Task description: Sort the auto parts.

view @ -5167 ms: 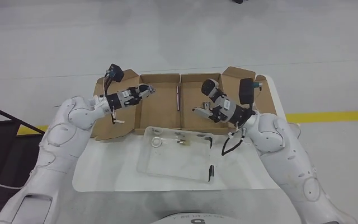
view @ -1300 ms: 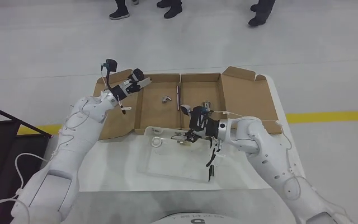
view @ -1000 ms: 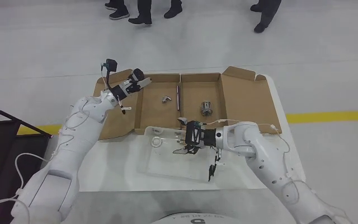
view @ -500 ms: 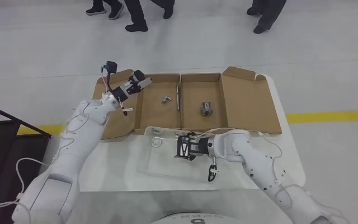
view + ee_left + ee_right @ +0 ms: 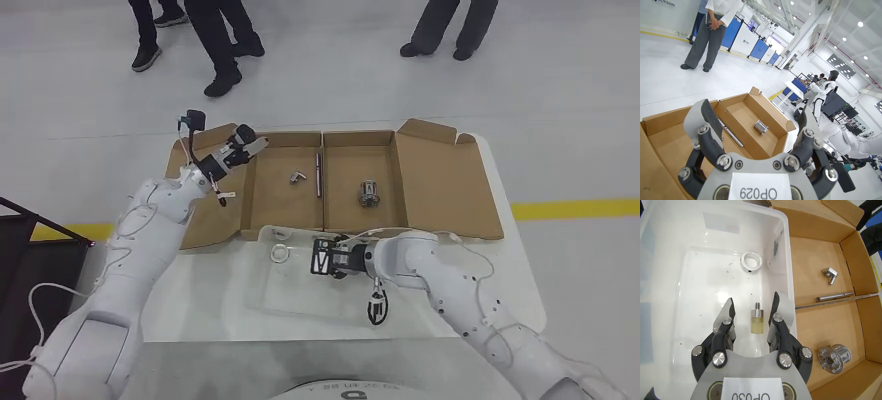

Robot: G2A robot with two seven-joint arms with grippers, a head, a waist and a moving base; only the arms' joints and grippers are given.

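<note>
The right pincer (image 5: 754,299) has been drawn back from the cardboard box (image 5: 829,323) and is now hung low inside the clear bin (image 5: 787,256). Its fingers are about half open and nothing is held. A threaded stud (image 5: 757,321) is seen lying flat on the bin floor between them, close to the wall nearest the box and not yet touched.

The toothed hub (image 5: 834,358), carried over the box a few seconds ago, has been left in the right compartment. A small bracket (image 5: 830,274) has also been added to the left compartment, where the rod (image 5: 834,296) is laid along the divider.

The left pincer (image 5: 755,107) is kept raised over the box's left flap, as it was a second ago, wide open and empty.

Two parts are left in the bin on the bench (image 5: 200,300): the stud and a metal ring (image 5: 751,261) farther along the floor. The sort is judged to be past its midpoint, and the stud looks to be the next pick. A clean closing across its body is called for, since a round part may roll away.
</note>
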